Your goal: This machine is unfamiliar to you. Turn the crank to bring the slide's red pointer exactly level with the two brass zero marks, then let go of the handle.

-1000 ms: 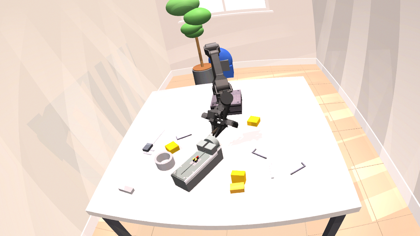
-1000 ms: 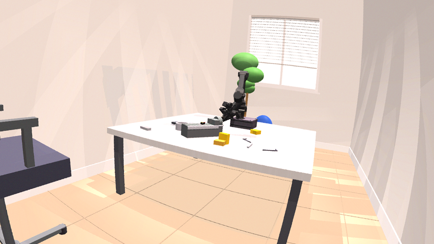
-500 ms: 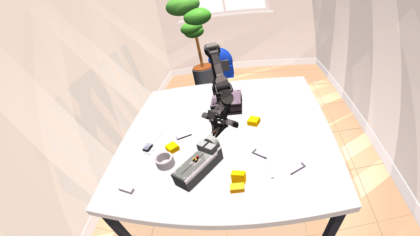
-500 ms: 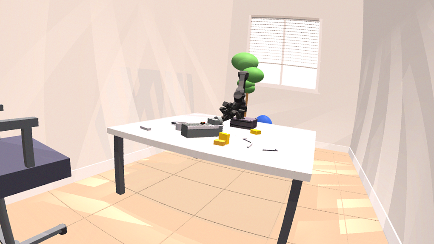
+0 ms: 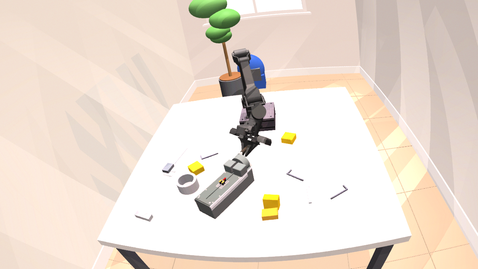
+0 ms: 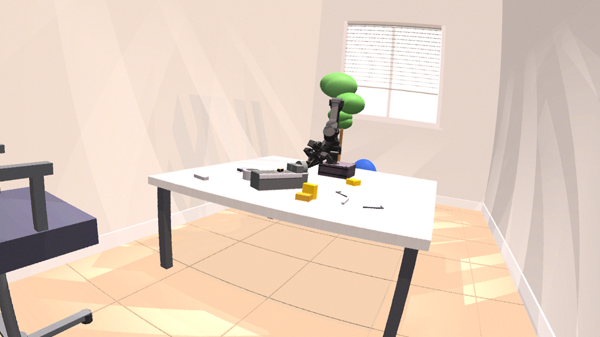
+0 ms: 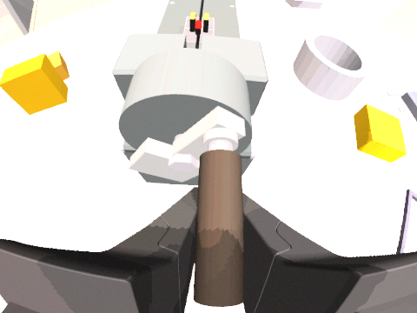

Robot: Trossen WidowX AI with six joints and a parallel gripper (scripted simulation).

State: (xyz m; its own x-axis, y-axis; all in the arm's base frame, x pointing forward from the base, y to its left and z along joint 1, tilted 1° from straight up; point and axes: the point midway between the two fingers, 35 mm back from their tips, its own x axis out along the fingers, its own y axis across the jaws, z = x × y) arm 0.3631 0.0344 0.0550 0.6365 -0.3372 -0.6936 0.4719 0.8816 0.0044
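The handle (image 7: 220,226) looks like smooth brown wood, faintly grained and matt. At its twelve o'clock end, the crank (image 7: 204,130) looks like smooth, pale metal. The drum (image 7: 187,71) has a matt grey finish, like painted metal. At ten o'clock from the handle, a yellow block (image 7: 36,84) looks like smooth, matt plastic. The gripper (image 7: 215,196) appears to be dark, satin plastic.

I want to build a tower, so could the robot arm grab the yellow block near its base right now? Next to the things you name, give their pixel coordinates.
Probably not yet: the gripper (image 5: 245,152) (image 7: 215,196) is shut on the brown handle (image 7: 221,196). Once it lets go, the block (image 5: 288,137) (image 6: 352,181) looks easy to get at.
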